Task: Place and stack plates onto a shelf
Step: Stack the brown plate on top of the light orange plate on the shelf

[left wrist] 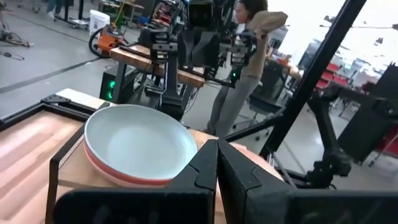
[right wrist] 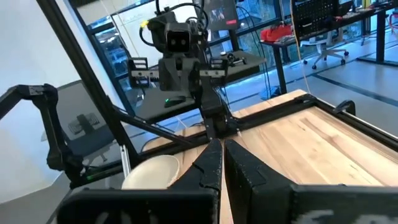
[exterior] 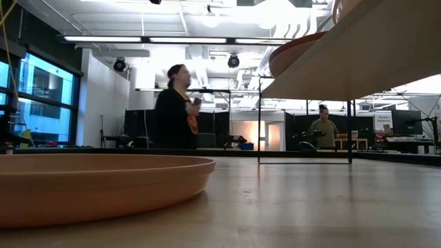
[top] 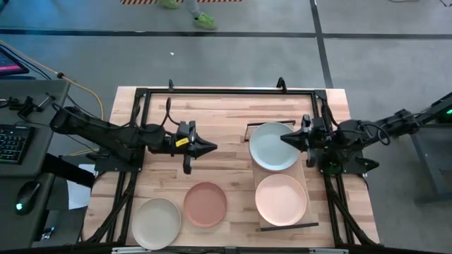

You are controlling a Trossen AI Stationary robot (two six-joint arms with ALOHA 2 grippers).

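Left gripper: the left gripper [top: 212,147] hangs over the middle of the table [top: 226,113], its fingers pressed together with nothing between them; in its own wrist view the two dark fingers [left wrist: 216,163] meet at a thin seam.
Right gripper: the right gripper [top: 284,139] hovers well above the pale blue-grey plate, tips closed together and empty; its wrist view shows the fingers [right wrist: 219,163] pressed side by side.
Pale blue-grey plate: the pale blue-grey plate [top: 274,145] lies at the far end of the shelf, and in the left wrist view it [left wrist: 138,138] rests on top of a red plate [left wrist: 118,176], whose edge shows under it.
Peach plate: the peach plate [top: 281,200] lies on the near end of the shelf, just beside the blue-grey one.
Shelf: the shelf [top: 255,176] stands on the right half of the table, with a thin dark rail [top: 287,226] at its near end.
Terracotta plate: the terracotta plate [top: 205,204] lies on the tabletop near the front edge, left of the shelf.
Sage-cream plate: the pale sage-cream plate [top: 157,222] lies at the front left, just beside the terracotta one.
Room: in the low view a person [exterior: 176,110] stands beyond the table, and another person [exterior: 323,129] stands farther back.
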